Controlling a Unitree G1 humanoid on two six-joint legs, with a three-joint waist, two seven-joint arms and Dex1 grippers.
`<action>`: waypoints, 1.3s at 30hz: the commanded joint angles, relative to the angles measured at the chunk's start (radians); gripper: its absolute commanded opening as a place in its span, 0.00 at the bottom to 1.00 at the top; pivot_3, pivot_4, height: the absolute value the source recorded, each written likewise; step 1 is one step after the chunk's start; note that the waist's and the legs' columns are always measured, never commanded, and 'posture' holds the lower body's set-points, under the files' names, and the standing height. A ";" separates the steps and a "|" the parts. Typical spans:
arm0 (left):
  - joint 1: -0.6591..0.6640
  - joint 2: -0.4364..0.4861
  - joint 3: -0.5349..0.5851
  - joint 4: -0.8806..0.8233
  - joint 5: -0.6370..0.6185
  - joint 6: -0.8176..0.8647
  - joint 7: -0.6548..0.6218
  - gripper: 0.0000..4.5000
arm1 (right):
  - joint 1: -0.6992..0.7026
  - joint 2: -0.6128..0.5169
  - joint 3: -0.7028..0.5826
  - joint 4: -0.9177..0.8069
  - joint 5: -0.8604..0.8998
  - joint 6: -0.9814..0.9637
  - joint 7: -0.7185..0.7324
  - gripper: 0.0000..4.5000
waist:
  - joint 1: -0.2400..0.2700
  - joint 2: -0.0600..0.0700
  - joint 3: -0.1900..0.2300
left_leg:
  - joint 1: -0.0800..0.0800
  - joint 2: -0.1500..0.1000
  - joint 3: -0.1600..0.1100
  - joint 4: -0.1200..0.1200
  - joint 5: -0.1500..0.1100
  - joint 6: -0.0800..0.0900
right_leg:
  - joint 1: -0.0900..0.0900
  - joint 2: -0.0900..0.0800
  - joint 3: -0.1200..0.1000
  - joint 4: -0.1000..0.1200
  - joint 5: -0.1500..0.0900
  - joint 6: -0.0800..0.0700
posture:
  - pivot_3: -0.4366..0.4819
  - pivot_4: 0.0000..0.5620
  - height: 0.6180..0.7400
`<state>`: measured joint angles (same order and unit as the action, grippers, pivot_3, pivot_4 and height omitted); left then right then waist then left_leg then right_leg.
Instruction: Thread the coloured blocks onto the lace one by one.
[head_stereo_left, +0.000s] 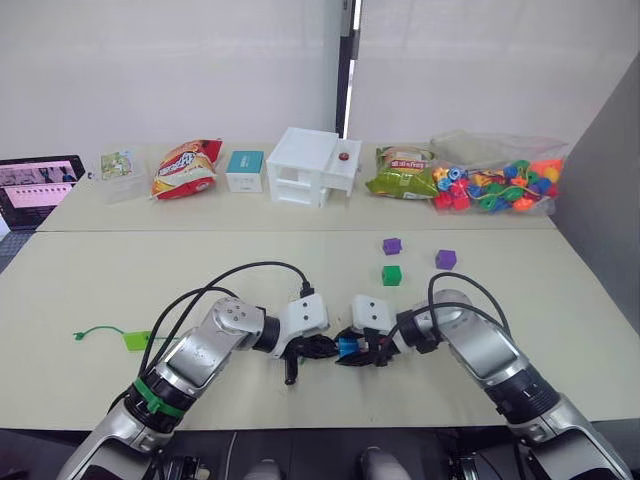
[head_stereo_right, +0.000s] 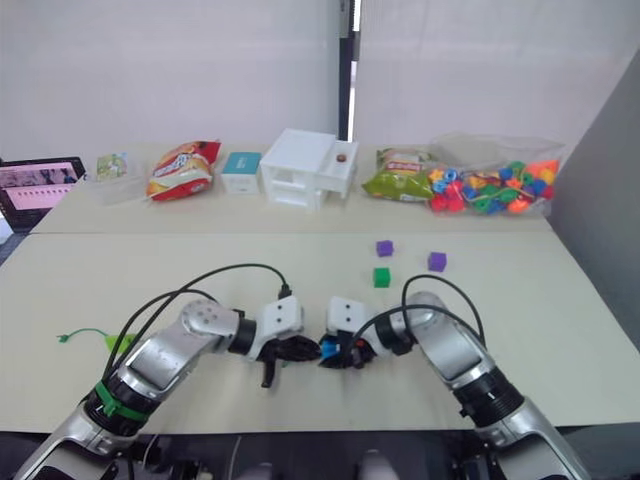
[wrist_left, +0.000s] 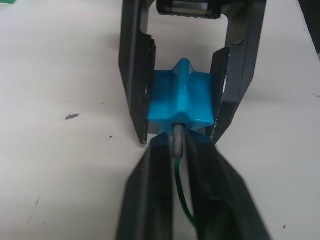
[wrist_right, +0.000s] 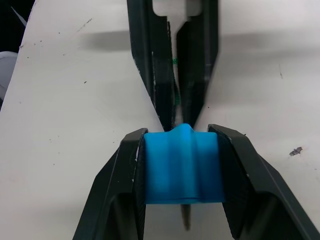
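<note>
Down at the near edge of the table (head_stereo_left: 90, 290), the right gripper (wrist_right: 181, 165) has its fingers clamped on the blue flower bead (wrist_right: 181, 167). The left gripper (wrist_left: 178, 145) pinches the lace's (wrist_left: 183, 202) stiff tip (wrist_left: 177, 141), which sits right at the bead's hole. Two purple cubes (head_stereo_left: 392, 246) (head_stereo_left: 446, 259) and the dark green cube (head_stereo_left: 391, 275) sit further back, and the lime wedge (head_stereo_left: 135, 340) lies off left on the lace's tail.

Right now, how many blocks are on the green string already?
One that I can see, the lime wedge. The right gripper holds the blue flower block while the left gripper pokes the lace tip into its hole. Two purple cubes and the dark green cube wait on the table.
</note>
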<state>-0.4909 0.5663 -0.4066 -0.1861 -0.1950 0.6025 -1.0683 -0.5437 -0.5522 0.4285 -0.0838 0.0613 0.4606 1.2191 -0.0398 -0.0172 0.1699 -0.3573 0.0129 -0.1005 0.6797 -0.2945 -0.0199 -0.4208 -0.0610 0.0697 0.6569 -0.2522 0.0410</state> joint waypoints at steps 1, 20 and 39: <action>-0.001 0.029 0.067 -0.076 -0.064 0.016 -0.032 0.43 | 0.014 0.006 0.021 -0.016 0.005 0.004 -0.004 0.31 | -0.002 0.000 0.000 | 0.000 0.000 0.000 0.000 0.000 0.000 | 0.000 0.000 0.000 0.000 0.000 0.000 | 0.48 0.27 1.00; 0.102 0.125 0.074 0.056 0.006 -0.208 -0.088 0.79 | 0.016 0.006 0.015 -0.035 0.009 0.022 -0.022 0.31 | -0.006 0.000 0.000 | 0.001 0.000 0.000 -0.001 0.000 0.000 | -0.001 0.001 0.000 0.000 0.000 0.000 | 0.48 0.27 1.00; 0.072 0.035 0.050 0.029 0.017 -0.159 -0.049 0.01 | 0.025 0.003 0.010 -0.051 0.010 0.043 -0.046 0.31 | -0.004 0.000 0.000 | 0.001 0.000 0.000 -0.001 0.000 0.000 | 0.000 0.000 0.000 0.000 0.000 0.000 | 0.48 0.27 1.00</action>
<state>-0.4045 0.6061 -0.3481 -0.1241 -0.1798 0.4370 -1.1220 -0.5309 -0.5455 0.4316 -0.1150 0.0621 0.4935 1.1763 -0.0439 -0.0172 0.1698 -0.3565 0.0132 -0.1006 0.6790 -0.2944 -0.0200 -0.4208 -0.0605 0.0698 0.6571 -0.2523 0.0409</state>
